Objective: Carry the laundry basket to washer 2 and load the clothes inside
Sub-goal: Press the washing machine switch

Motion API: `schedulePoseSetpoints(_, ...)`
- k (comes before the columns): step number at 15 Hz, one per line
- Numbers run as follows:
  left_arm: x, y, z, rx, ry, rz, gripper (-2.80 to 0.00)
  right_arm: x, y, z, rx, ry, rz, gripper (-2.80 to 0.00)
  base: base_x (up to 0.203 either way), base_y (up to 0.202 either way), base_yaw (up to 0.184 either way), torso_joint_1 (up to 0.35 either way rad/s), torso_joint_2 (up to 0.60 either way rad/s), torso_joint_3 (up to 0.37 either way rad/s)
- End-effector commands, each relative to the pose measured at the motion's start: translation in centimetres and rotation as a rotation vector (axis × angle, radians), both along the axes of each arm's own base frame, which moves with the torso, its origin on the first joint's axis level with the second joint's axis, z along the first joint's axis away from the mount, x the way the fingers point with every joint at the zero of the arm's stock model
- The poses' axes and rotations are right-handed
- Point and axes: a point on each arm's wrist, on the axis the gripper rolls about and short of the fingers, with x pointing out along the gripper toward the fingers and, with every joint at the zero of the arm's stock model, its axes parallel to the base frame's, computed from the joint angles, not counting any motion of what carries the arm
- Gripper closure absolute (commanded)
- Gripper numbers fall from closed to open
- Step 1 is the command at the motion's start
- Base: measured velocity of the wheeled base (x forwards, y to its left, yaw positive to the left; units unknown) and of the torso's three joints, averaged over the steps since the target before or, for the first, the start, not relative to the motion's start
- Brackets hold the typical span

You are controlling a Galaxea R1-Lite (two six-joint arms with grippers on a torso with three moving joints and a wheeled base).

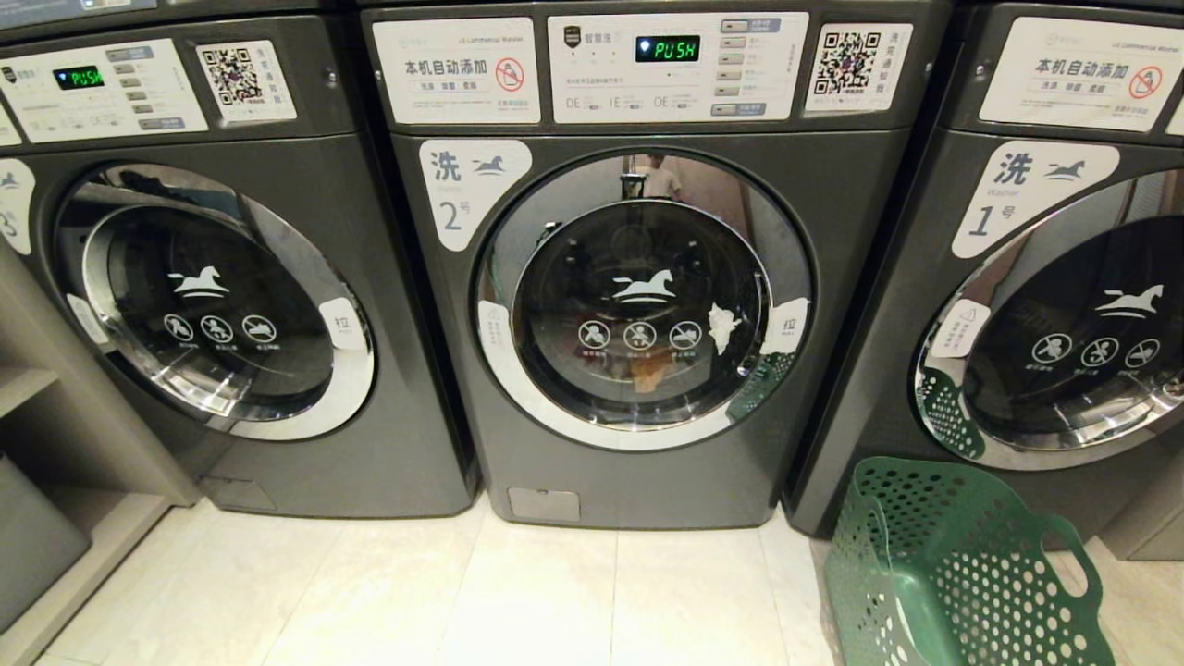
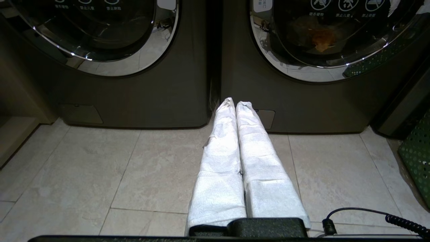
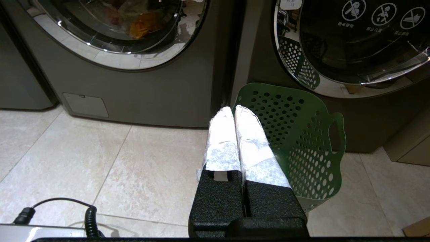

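— Basket (image 1: 953,573) stood empty on pale tile (image 1: 555,592) before washer 1 (image 1: 1045,277); clothes (image 1: 647,370) lay behind washer 2 (image 1: 638,277)'s shut door.
— Only the wrist views showed the left gripper (image 2: 235,102) and right gripper (image 3: 233,109), jaws together, empty.

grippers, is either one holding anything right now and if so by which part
Nothing is held. The left gripper and the right gripper are both shut on nothing above the floor; the laundry basket stands free.

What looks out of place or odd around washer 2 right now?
The laundry basket stands upright on the floor in front of washer 1, empty as far as shown. The clothes show behind the closed door of washer 2. Nothing spilled.
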Motion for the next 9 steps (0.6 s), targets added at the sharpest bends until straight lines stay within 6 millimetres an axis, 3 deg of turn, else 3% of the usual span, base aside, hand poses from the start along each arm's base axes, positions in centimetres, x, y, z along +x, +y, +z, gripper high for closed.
schedulePoseSetpoints(1, -0.02, 0.0, 0.01, 0.001, -0.003, 0.0, 0.0, 0.03, 0.0, -0.04, -0.005, 0.004, 0.0, 0.0, 0.0, 0.0, 0.0, 0.01, -0.21, -0.194)
schedulePoseSetpoints(4, -0.02, 0.0, 0.01, 0.001, -0.003, 0.0, 0.0, 0.02, 0.0, -0.04, -0.004, 0.003, 0.0, 0.0, 0.0, 0.0, 0.0, 0.049, -0.2, -0.327)
schedulePoseSetpoints(9, -0.02, 0.0, 0.01, 0.001, -0.003, 0.0, 0.0, 0.02, 0.0, -0.04, -0.004, 0.003, 0.0, 0.0, 0.0, 0.0, 0.0, 0.098, -0.52, -0.345)
